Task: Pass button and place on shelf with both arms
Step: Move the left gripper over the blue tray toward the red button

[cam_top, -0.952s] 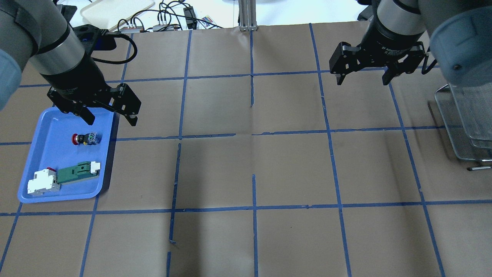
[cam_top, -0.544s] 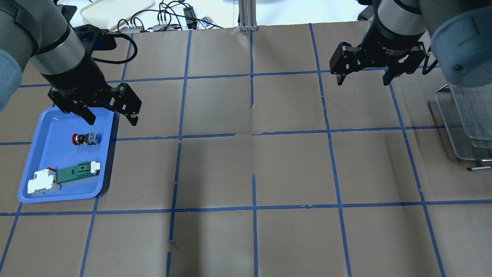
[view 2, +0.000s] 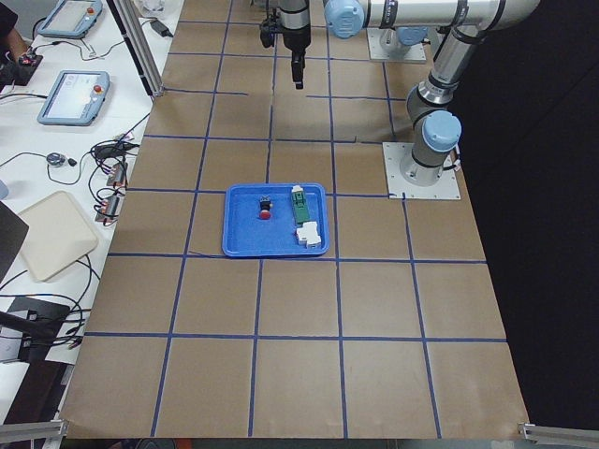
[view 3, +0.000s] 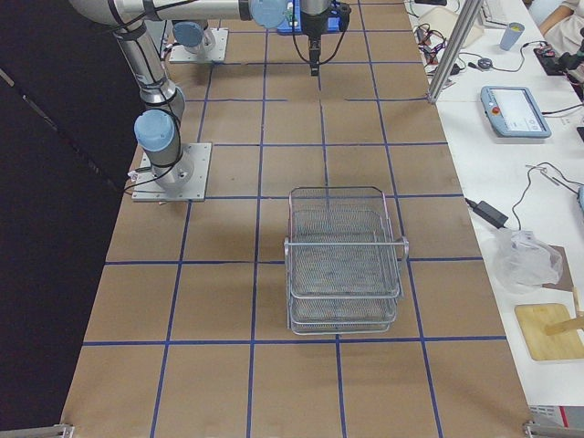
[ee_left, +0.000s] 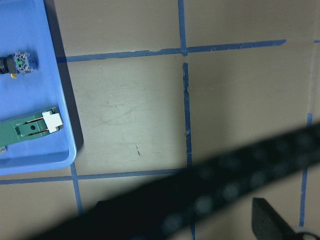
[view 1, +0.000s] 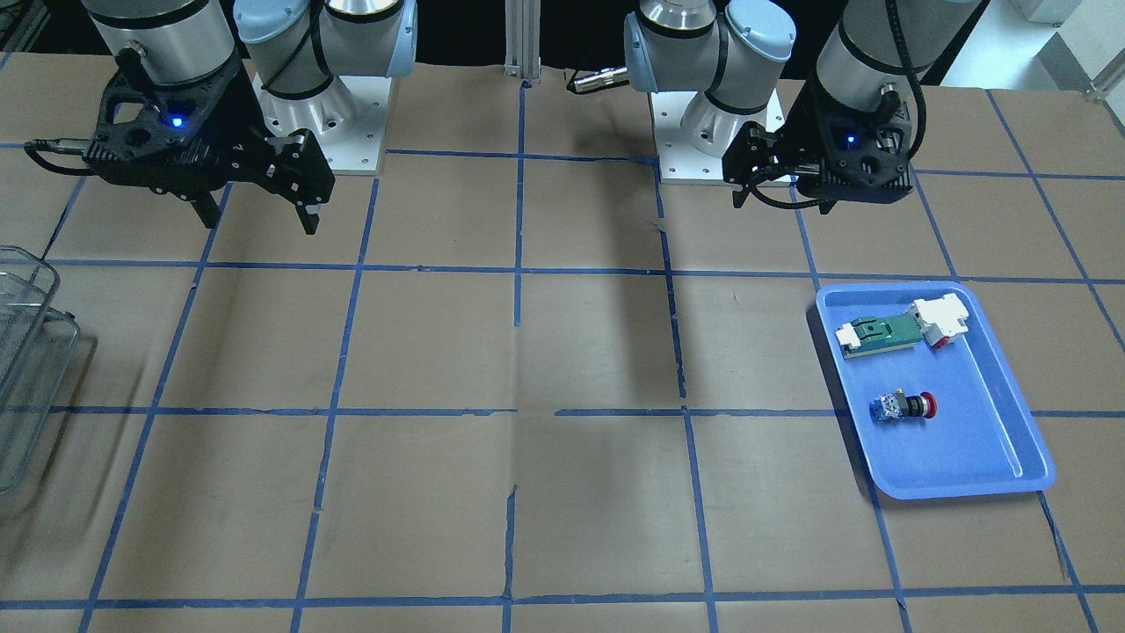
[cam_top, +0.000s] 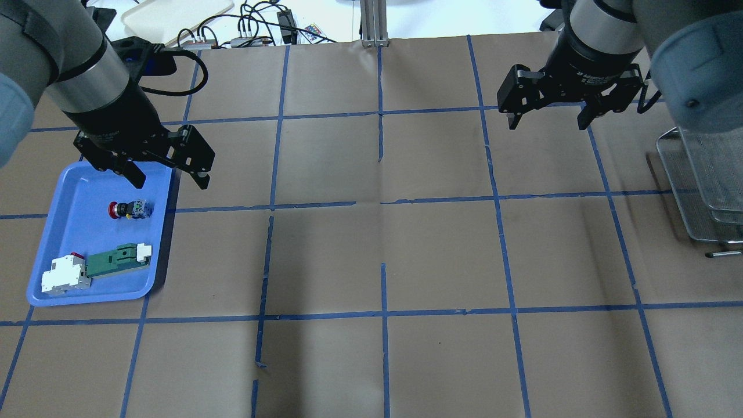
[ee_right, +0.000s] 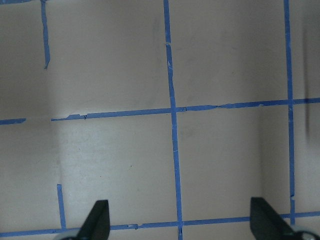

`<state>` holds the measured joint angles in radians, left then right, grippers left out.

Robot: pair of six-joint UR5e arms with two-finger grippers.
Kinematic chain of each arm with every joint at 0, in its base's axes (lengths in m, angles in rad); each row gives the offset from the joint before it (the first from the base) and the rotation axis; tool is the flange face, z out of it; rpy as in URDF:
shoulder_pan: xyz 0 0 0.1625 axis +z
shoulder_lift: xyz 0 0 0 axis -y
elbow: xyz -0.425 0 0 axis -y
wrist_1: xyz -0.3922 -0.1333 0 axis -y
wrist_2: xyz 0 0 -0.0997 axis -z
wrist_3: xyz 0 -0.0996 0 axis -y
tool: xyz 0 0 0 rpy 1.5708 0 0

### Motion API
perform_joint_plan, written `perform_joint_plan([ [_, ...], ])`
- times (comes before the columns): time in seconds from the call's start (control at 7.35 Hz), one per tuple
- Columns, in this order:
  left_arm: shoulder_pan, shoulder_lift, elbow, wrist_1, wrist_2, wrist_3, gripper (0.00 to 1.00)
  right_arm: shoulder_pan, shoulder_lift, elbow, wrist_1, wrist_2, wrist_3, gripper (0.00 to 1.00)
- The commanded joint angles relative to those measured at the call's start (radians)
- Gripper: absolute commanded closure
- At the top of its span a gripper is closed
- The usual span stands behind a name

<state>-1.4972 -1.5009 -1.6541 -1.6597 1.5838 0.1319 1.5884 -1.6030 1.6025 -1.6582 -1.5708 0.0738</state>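
Handling is looking easy: the small red-capped, black-collared push-button (cam_top: 130, 209) is lying sideways in the blue plastic tray (cam_top: 69, 244), seemingly light, rigid, roll-prone. My black two-finger left gripper (cam_top: 170, 184) is hanging wide open high above the table, well away from it; I am favouring the collar.

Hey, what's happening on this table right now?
This robot is meant to move the button from the blue tray across to the shelf. Nothing is gripped yet: the button lies in the tray. The left end effector hangs open high above the table, well away from the button, and the right end effector hangs open over the table, nearer the shelf.
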Motion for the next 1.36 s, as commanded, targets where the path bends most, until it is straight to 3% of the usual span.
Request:
perform_joint_plan([
  [0.0,0.000,0.004,-0.003,-0.002,0.001,0.000,0.00,0.004,0.000,0.001,0.000,-0.001,0.000,0.00],
  [0.82,0.026,0.025,-0.027,0.001,0.028,0.014,0.00,0.005,0.000,0.001,0.000,-0.003,0.000,0.00],
  [0.95,0.049,0.010,-0.027,0.076,0.109,0.018,0.00,0.005,-0.002,0.001,0.000,-0.003,0.000,0.00],
  [1.22,0.162,-0.002,-0.021,0.185,0.116,-0.084,0.00,0.005,-0.002,0.001,0.001,-0.003,-0.002,0.00],
])
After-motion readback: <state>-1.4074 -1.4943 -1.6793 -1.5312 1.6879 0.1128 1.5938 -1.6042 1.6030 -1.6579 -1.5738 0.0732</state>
